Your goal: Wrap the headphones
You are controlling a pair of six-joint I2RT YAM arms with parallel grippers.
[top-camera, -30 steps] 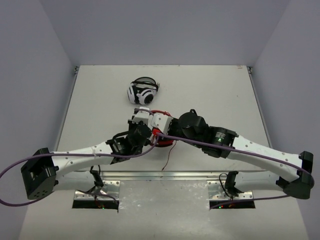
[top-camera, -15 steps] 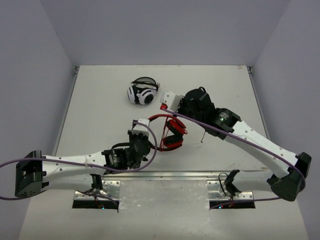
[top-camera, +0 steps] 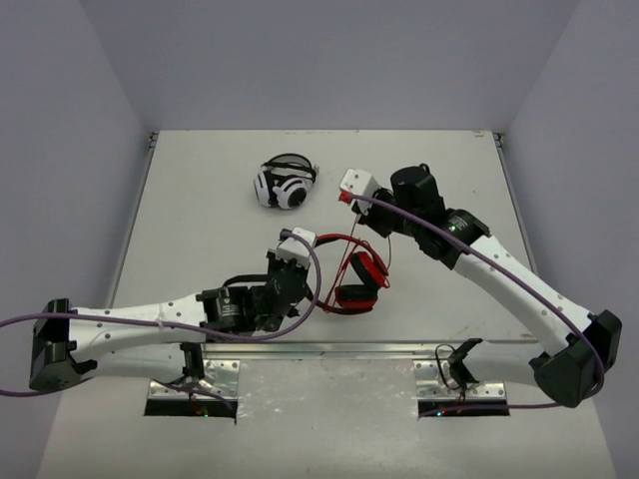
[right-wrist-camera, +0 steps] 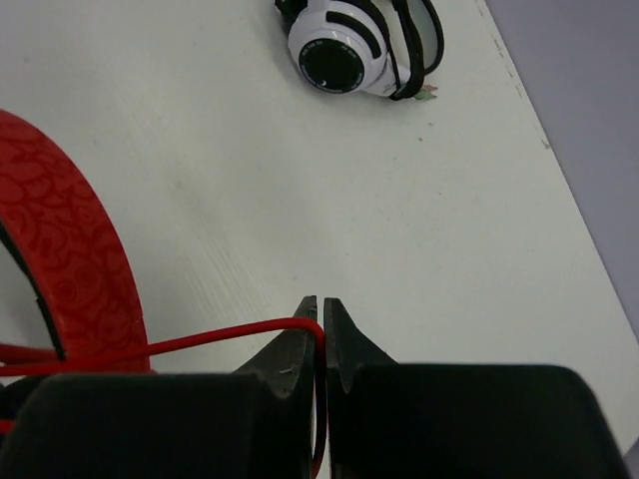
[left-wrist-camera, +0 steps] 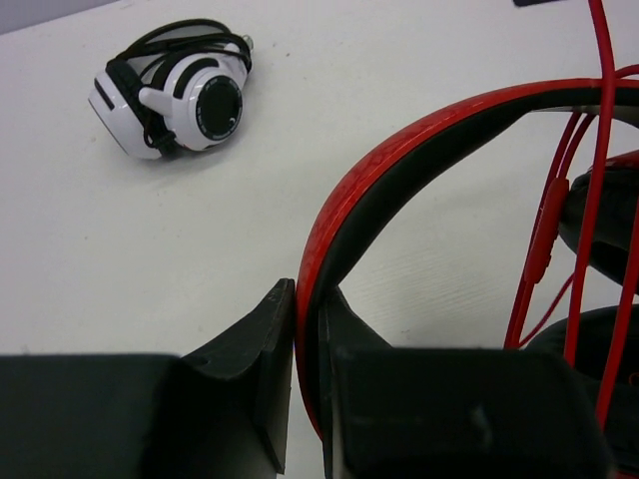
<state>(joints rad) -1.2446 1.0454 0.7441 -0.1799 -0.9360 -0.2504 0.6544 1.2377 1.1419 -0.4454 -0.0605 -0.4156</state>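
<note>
— Left wrist view first: what's nearest?

— I've got the left gripper [left-wrist-camera: 305, 299] pinching the headband [left-wrist-camera: 399, 130] of the red headphones [top-camera: 354, 284]. Its fingers are pressed against either side of the band, near the top of the arch.

— Where do they sit on the top camera?

— Near the middle of the table [top-camera: 200, 220], toward my edge and just right of that gripper. The ear cups [top-camera: 367, 269] are on the right side.

— And the right arm?

— Farther back. The right gripper [right-wrist-camera: 320, 304] is squeezed tight on the cable [right-wrist-camera: 200, 342], a thin red line coming out of the jaws and off to the left past the headband. From above, it runs from the gripper down to the ear cups.

— Anything beyond that?

— A white headset [top-camera: 284, 185] lies toward the far edge, well apart from both grippers.
</note>
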